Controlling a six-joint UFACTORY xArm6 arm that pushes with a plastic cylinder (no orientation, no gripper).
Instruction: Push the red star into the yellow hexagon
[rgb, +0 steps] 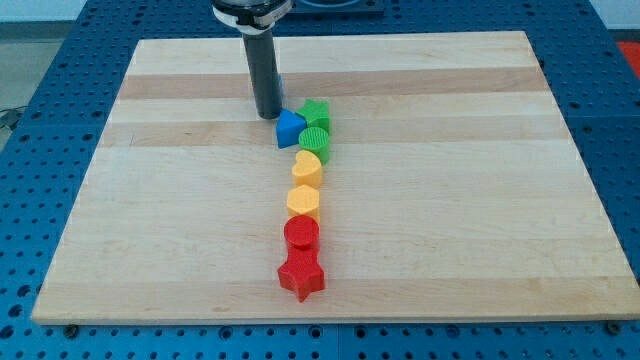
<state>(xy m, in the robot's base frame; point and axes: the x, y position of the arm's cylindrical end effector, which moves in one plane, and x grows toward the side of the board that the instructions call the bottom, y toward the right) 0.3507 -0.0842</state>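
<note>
Camera view shows the red star (301, 276) near the bottom of the frame, a little left of the middle. It is bright red with short ribbed points, and it is the lowest piece of a chain of blocks. A red cylinder (301, 234) touches it from above, and the yellow hexagon (303, 201) sits just above that. Higher come a yellow heart (308, 168), a green cylinder (314, 141), a green star (317, 112) and a blue triangle (289, 127). My tip (268, 115) is a plain rod with nothing to open or close; it stands just left of the blue triangle, well apart from the red star. The wooden board (480, 200) is pale with stripes and lies on a blue table with holes (30, 100).
</note>
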